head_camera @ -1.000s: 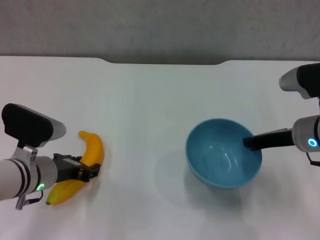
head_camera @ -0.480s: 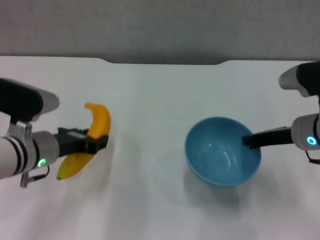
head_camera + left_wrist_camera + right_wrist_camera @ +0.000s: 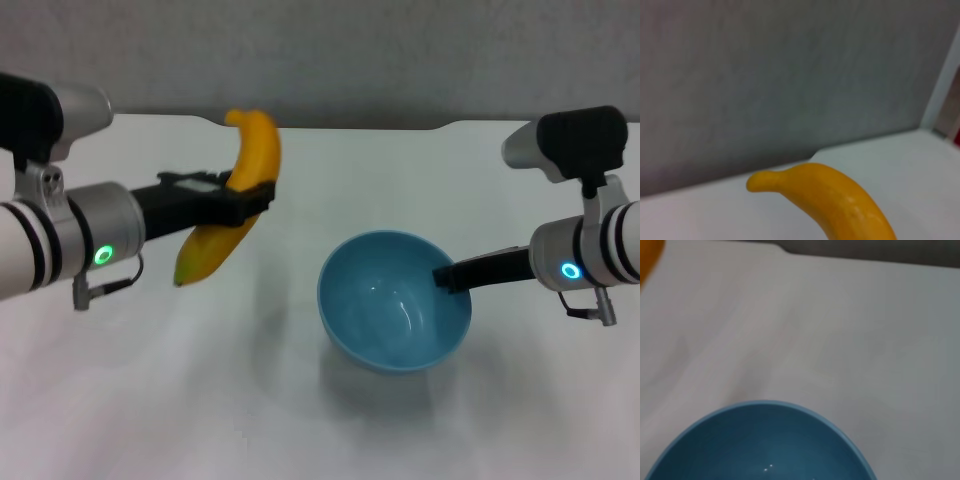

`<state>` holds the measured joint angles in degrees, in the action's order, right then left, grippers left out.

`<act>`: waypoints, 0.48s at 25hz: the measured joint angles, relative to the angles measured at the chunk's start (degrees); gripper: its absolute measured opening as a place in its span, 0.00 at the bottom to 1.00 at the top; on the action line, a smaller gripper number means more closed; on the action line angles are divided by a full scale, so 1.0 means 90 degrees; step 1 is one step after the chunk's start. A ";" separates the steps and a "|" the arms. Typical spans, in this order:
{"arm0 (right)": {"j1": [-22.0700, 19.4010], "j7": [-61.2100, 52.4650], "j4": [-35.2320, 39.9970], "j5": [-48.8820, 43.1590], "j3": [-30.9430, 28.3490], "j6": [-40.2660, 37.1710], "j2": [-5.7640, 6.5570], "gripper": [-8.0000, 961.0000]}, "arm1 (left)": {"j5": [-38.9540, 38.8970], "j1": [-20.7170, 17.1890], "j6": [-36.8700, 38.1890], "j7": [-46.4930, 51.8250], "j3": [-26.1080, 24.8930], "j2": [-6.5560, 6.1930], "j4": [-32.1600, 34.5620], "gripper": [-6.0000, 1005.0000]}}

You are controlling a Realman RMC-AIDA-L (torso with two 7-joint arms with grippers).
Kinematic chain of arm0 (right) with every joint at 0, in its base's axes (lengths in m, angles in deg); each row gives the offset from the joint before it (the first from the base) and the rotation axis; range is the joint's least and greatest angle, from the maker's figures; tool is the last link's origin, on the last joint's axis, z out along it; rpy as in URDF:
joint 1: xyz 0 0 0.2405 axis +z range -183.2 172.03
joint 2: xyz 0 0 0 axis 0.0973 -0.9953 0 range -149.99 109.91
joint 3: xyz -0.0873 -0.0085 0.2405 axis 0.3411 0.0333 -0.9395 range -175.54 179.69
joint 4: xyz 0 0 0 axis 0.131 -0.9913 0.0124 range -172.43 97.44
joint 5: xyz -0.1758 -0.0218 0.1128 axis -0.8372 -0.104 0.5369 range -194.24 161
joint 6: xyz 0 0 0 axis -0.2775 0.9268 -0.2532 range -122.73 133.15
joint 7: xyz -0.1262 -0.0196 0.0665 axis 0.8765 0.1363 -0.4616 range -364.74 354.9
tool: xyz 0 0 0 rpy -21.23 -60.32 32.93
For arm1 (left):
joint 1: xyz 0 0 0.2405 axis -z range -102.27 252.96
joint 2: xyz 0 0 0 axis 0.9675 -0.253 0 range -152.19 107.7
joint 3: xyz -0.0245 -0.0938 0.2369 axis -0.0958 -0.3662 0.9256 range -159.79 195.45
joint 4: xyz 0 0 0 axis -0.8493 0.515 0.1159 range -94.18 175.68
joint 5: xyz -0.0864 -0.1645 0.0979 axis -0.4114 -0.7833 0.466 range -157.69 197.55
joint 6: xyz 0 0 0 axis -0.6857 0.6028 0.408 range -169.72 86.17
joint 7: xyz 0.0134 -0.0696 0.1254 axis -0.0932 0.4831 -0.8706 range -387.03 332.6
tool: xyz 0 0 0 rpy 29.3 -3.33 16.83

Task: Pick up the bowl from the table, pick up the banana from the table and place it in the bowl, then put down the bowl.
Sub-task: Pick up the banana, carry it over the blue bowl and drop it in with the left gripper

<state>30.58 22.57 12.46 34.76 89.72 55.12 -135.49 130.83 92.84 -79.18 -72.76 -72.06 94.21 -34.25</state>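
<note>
The left gripper point(image 3: 250, 196) grips the curved yellow plastic banana point(image 3: 232, 200) aloft, left of the glossy light-blue bowl point(image 3: 394, 300). The right gripper point(image 3: 447, 277) clamps the bowl's rim above the white table point(image 3: 300, 400). Next: carry the banana over the bowl, then release.

Open table point(image 3: 300, 420) around bowl point(image 3: 393, 300)

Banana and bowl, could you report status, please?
Left gripper shut on banana, lifted. Right gripper grips bowl rim. Path between clear.
</note>
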 joint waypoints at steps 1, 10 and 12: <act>0.0066 -0.0006 -0.0086 0.0013 0.0021 -0.0004 0.0002 0.07 | -0.0110 -0.0004 -0.0002 -0.0107 0.0005 0.0000 -0.0061 0.50; 0.0333 -0.0056 -0.0234 0.0414 0.0349 -0.0230 -0.0003 0.08 | -0.1598 0.0123 0.0014 -0.0988 0.0083 0.0030 -0.0042 0.51; 0.0390 -0.0049 -0.0238 0.0491 0.0412 -0.0243 -0.0005 0.08 | -0.1949 0.0138 0.0042 -0.1254 0.0084 0.0039 0.0050 0.51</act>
<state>34.09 22.13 10.31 39.19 93.42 52.93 -135.54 113.29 94.08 -78.80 -84.05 -71.30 94.56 -33.80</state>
